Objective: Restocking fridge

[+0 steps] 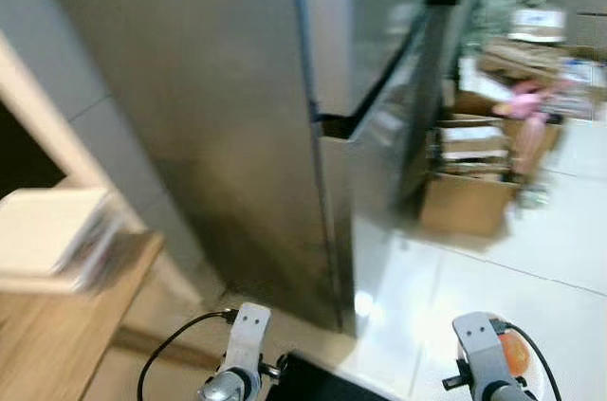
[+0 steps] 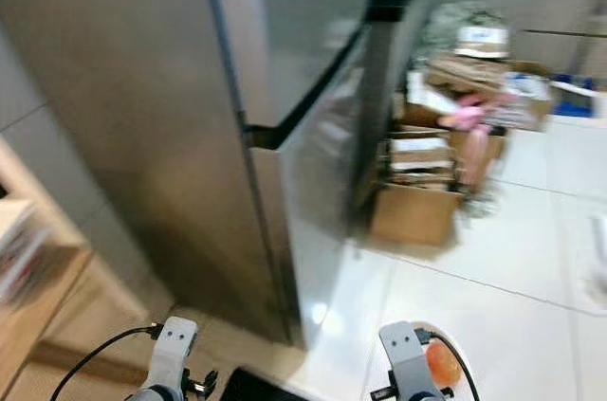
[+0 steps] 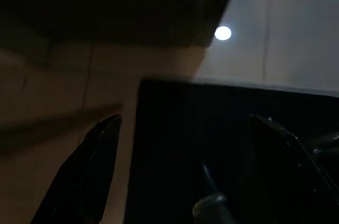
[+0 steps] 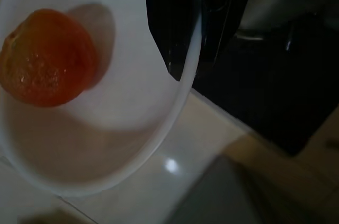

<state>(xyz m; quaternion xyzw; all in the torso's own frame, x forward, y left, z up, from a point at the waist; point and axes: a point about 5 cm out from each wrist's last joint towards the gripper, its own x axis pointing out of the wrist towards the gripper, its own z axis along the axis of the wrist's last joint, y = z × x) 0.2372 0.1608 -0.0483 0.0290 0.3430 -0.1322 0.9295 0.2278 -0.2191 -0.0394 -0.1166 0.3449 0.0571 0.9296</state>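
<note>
Stainless steel fills most of what we see ahead: the tall fridge stands just in front of us, its doors closed, with a dark seam and black handle line running down between the upper and lower doors; the picture is blurred.

Low at our right, an orange fruit lies inside a white bowl, off to one side of the bowl's floor and casting a shadow on it; from the head view the same fruit shows just beside our right wrist, over the pale tiled floor. The bowl sits close under the right wrist camera; we cannot make out the right gripper's fingers, so we cannot tell whether they grip it.

Our left gripper hangs low with its two black fingers spread apart, nothing between them but a dark flat shape behind; the view is very dark, with a bright spot of reflected light on the floor beyond. Both silver forearms show at the lower edge of the head view, a black cable looping from the left one.

To our left stands a light wooden shelf with a pale stack on it; to the right of the fridge, well apart from us, are cardboard boxes and mixed clutter with something pink.
</note>
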